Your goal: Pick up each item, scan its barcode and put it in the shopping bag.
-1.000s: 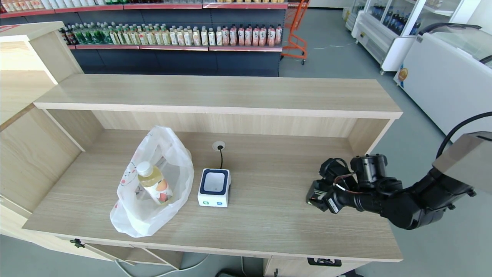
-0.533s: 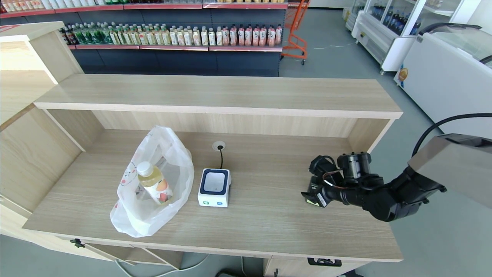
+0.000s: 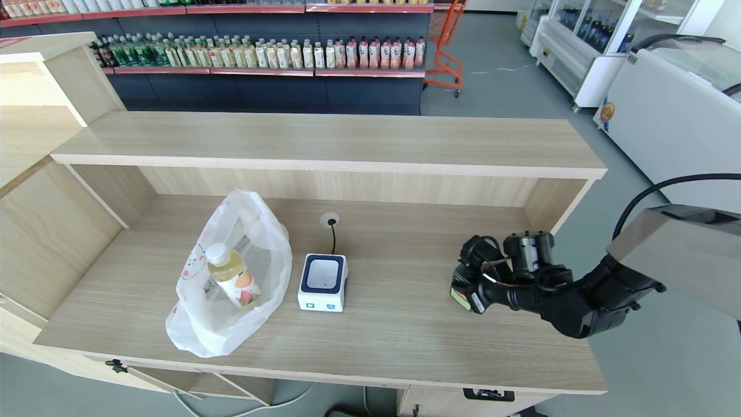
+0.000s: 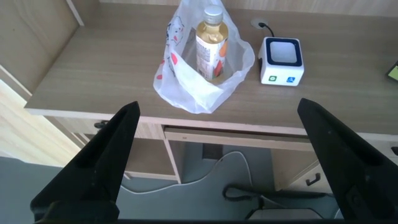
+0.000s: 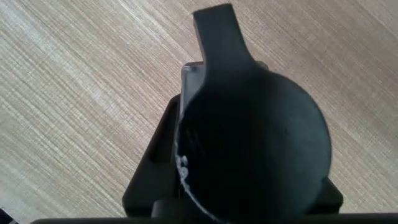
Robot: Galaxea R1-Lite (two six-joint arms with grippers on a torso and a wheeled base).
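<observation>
Right of the scanner (image 3: 322,282), a dark, green-labelled item (image 3: 460,296) was clenched in the right gripper (image 3: 466,288); the left gripper (image 4: 219,107) was left released.

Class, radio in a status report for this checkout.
Left gripper open, short of counter. Right gripper over counter, right of scanner. Bottle in shopping bag.

I see the wooden desk (image 3: 405,330) carrying a white plastic shopping bag (image 3: 200,330) and, just beside it, a corded barcode scanner (image 3: 322,282).
</observation>
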